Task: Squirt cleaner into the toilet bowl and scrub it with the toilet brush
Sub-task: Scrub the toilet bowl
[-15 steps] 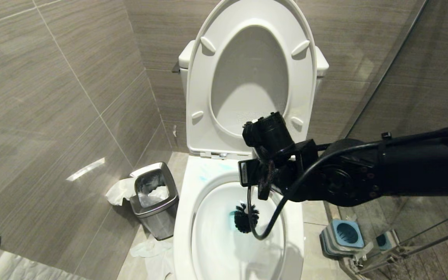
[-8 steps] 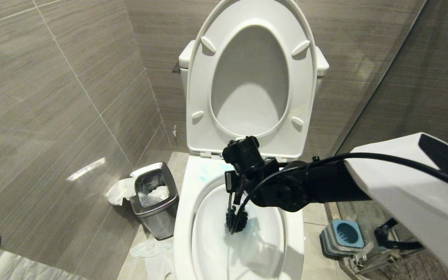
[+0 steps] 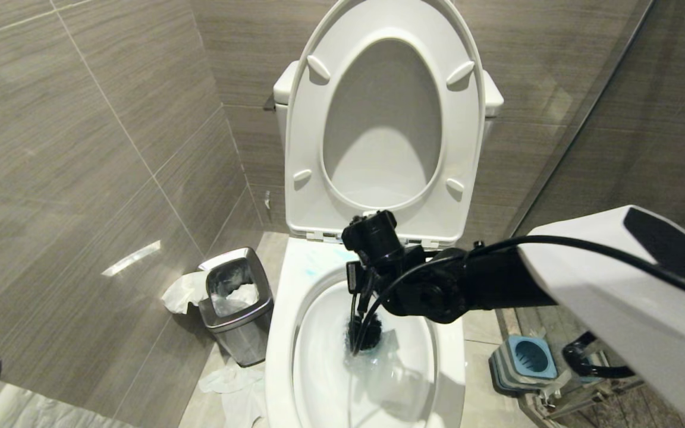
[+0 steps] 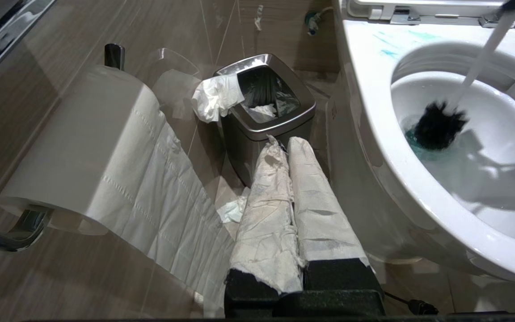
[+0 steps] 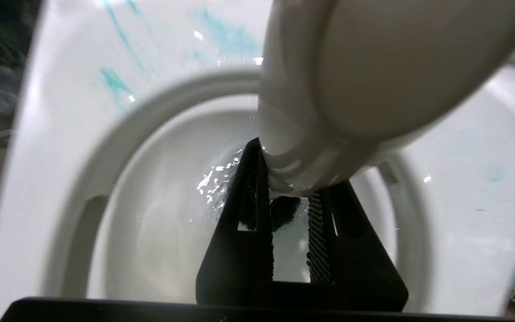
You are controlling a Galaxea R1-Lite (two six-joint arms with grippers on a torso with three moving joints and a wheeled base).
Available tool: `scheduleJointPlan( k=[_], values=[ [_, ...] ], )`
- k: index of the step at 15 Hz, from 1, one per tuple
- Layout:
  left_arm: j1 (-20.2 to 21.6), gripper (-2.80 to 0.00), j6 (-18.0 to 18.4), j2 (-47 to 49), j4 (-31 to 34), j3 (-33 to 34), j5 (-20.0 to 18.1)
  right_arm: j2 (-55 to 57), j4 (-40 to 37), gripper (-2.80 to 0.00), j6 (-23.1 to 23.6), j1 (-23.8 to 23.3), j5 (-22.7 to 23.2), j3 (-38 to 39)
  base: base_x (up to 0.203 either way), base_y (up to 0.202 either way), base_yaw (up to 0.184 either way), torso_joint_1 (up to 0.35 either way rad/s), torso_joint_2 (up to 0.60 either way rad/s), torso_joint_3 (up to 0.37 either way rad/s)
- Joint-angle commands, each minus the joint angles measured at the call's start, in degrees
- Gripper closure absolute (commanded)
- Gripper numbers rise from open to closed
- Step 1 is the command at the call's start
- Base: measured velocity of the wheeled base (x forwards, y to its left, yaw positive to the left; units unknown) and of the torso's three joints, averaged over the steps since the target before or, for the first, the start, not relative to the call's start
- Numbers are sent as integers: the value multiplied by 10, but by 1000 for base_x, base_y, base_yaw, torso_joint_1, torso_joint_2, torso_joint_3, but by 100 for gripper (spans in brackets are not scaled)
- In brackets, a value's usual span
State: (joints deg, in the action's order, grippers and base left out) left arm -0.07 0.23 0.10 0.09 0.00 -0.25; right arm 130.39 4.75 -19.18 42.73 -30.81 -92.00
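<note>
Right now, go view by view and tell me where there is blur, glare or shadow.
Head view: a bright streak of glare on the wall tiles, and the arm's shadow in the toilet bowl. Left wrist view: the toilet brush head is smeared, its shadow falling across the water. Right wrist view: the brush handle fills the top out of focus, and sparkles glint on the water beside the right gripper.
</note>
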Motion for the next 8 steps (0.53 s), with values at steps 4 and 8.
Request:
scheduleJointPlan(
  k=[4, 8],
  values=[
    [0, 0, 0, 0, 0, 0, 0, -217, -53, 0, 6, 1, 0, 71, 0, 0, 0, 0, 0, 0],
    [0, 0, 0, 0, 0, 0, 0, -173, -50, 0, 1, 0, 1, 96, 0, 0, 0, 0, 0, 0]
  ],
)
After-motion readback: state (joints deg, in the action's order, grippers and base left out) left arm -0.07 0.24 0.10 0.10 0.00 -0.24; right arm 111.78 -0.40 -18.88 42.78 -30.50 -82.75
